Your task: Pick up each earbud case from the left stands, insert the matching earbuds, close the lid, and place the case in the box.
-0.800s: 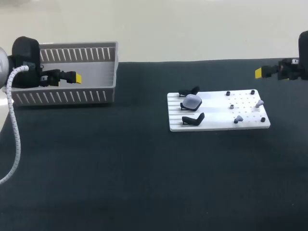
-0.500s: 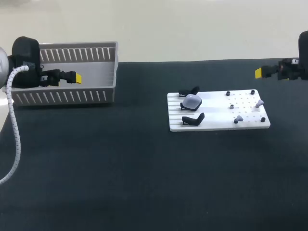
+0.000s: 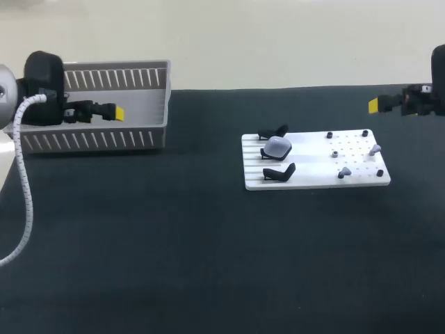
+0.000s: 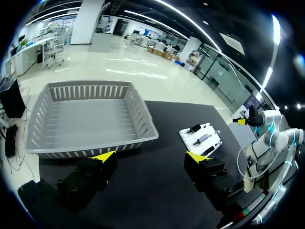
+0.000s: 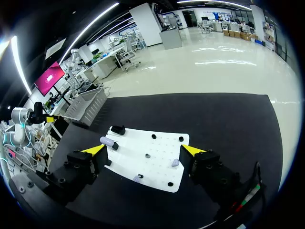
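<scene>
black surface (image 3: 174,264) lies nearest, and on it, right of the middle, sits one white board (image 3: 313,179). at the board's left end i count two bare black stands, the near one (image 3: 279,172) and the far one (image 3: 272,132), and between them one pale rounded earbud case (image 3: 279,146), its lid down as far as i can tell, presumably on a third stand hidden beneath it. at the board's right end are six small pieces: three black ( (image 3: 379,173), (image 3: 329,135), (image 3: 365,133)) and three grey or pale ( (image 3: 343,171), (image 3: 335,153), (image 3: 375,148)); they are too small to tell which are earbuds

the case looks like hard, smooth plastic, so i judge it light, stiff and slippery on its curves. the best hold is probably across its two broad sides, low on the body and under the lid seam, so the lid can swing freely. the earbuds should be very light and easy to flick away, needing a soft pinch

farther back at the left stands one grey slatted box (image 3: 90,139). the left tool (image 4: 148,155) hangs over it, tips spread wide with nothing between them. the right tool (image 5: 143,149) hovers beyond the board's right end, likewise spread and holding nothing
</scene>
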Tool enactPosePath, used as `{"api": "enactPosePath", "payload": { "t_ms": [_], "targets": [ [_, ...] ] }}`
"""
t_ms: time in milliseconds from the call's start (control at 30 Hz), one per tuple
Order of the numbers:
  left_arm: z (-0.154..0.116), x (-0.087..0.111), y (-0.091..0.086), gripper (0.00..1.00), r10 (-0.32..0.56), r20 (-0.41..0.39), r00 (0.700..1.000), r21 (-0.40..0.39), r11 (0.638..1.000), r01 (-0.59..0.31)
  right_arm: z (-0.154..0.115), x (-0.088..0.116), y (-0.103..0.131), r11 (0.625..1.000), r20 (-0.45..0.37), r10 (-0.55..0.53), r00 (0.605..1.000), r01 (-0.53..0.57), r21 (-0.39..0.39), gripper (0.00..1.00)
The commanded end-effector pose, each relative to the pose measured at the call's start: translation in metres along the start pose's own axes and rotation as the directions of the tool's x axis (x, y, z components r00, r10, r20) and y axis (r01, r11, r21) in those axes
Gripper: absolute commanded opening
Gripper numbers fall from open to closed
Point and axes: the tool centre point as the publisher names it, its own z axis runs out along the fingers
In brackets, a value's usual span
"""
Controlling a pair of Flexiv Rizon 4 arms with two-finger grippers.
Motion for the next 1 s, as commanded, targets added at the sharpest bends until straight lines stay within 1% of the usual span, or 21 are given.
{"api": "enactPosePath", "payload": {
  "t_ms": [33, 200, 267, 300, 367, 433, 467, 500, 700, 733, 800, 867, 933, 967, 1000],
  "targets": [
    [0.006, 0.006, -0.003, 1.00, 0.059, 0.042, 0.997, 0.129, 0.990, -0.064, 0.000, 0.000, 0.000, 1.000, 0.000, -0.001, 1.000, 0.001, -0.001, 1.00],
    [0.014, 0.010, -0.018, 1.00, 0.165, 0.071, 0.984, 0.221, 0.959, -0.177, 0.000, 0.000, 0.000, 1.000, 0.000, -0.001, 1.000, 0.001, -0.001, 1.00],
    [0.018, 0.010, -0.026, 1.00, 0.234, 0.079, 0.969, 0.223, 0.943, -0.246, 0.000, 0.000, 0.000, 1.000, 0.000, -0.001, 1.000, 0.001, -0.001, 1.00],
    [0.019, 0.010, -0.029, 1.00, 0.250, 0.087, 0.964, 0.237, 0.935, -0.263, 0.000, 0.000, 0.000, 1.000, 0.000, -0.001, 1.000, 0.001, -0.001, 1.00],
    [0.023, 0.009, -0.038, 1.00, 0.312, 0.098, 0.945, 0.271, 0.905, -0.327, 0.000, 0.000, 0.000, 1.000, 0.000, -0.001, 1.000, 0.001, -0.001, 1.00],
    [0.026, 0.009, -0.044, 1.00, 0.351, 0.107, 0.930, 0.302, 0.880, -0.367, 0.000, 0.000, 0.000, 1.000, 0.000, -0.001, 1.000, 0.001, -0.001, 1.00],
    [0.028, 0.008, -0.049, 1.00, 0.386, 0.120, 0.915, 0.319, 0.857, -0.404, 0.000, 0.000, 0.000, 1.000, 0.000, -0.001, 1.000, 0.001, -0.001, 1.00],
    [0.030, 0.007, -0.052, 1.00, 0.406, 0.125, 0.905, 0.329, 0.844, -0.424, 0.000, 0.000, 0.000, 1.000, 0.000, -0.001, 1.000, 0.001, -0.001, 1.00],
    [0.045, 0.004, -0.067, 1.00, 0.504, 0.145, 0.852, 0.406, 0.755, -0.515, 0.000, 0.000, 0.000, 1.000, 0.000, -0.001, 1.000, 0.001, -0.001, 1.00],
    [0.047, 0.003, -0.068, 1.00, 0.512, 0.144, 0.847, 0.412, 0.748, -0.521, 0.000, 0.000, 0.000, 1.000, 0.000, -0.001, 1.000, 0.001, -0.001, 1.00],
    [0.051, 0.002, -0.073, 1.00, 0.549, 0.160, 0.821, 0.436, 0.706, -0.557, 0.000, 0.000, 0.000, 1.000, 0.000, -0.001, 1.000, 0.001, -0.001, 1.00],
    [0.054, 0.001, -0.076, 1.00, 0.572, 0.172, 0.802, 0.444, 0.682, -0.581, 0.000, 0.000, 0.000, 1.000, 0.000, -0.001, 1.000, 0.001, -0.001, 1.00],
    [0.058, 0.000, -0.081, 1.00, 0.608, 0.193, 0.770, 0.468, 0.633, -0.617, 0.000, 0.000, 0.000, 1.000, 0.000, -0.001, 1.000, 0.001, -0.001, 1.00],
    [0.059, -0.001, -0.083, 1.00, 0.619, 0.199, 0.760, 0.474, 0.618, -0.628, 0.000, 0.000, 0.000, 1.000, 0.000, -0.001, 1.000, 0.001, -0.001, 1.00],
    [0.061, -0.001, -0.086, 1.00, 0.641, 0.207, 0.739, 0.484, 0.590, -0.647, 0.000, 0.000, 0.000, 1.000, 0.000, -0.001, 1.000, 0.001, -0.001, 1.00]
  ]
}}
